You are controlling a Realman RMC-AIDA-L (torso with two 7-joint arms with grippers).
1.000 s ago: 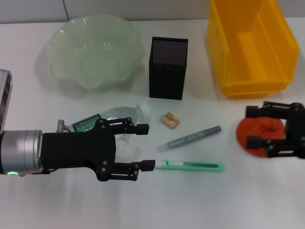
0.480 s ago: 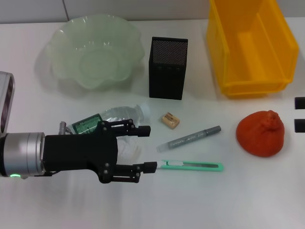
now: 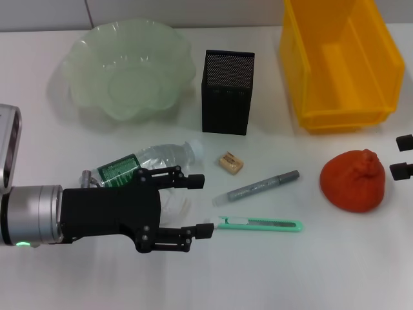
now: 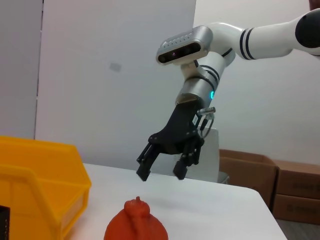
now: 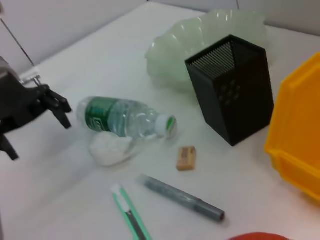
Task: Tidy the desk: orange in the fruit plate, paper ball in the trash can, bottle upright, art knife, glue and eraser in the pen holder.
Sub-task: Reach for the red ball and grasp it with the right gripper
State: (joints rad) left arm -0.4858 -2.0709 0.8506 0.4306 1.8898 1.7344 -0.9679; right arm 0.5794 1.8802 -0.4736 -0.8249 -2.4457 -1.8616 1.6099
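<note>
My left gripper [image 3: 203,205] is open over the desk [image 3: 193,278], its fingers well above the crumpled paper ball [image 5: 110,147], which the head view mostly hides. The bottle [image 3: 148,161] lies on its side just behind it. In front of the pen holder [image 3: 227,92] lie the eraser [image 3: 230,163], the grey glue [image 3: 257,186] and the mint-green art knife [image 3: 261,224]. The orange [image 3: 353,181] rests on the desk at the right. My right gripper [image 3: 403,157] is open at the right edge, clear of the orange; the left wrist view has it [image 4: 160,170] hovering above the fruit [image 4: 136,225].
The fruit plate [image 3: 84,61] stands at the back left and the yellow trash can [image 3: 310,77] at the back right, with the pen holder between them. Bare tabletop runs along the front edge.
My right gripper, which was above the orange, has pulled away to the right edge, leaving the orange on the desk. My left gripper has drifted slightly toward the front.
</note>
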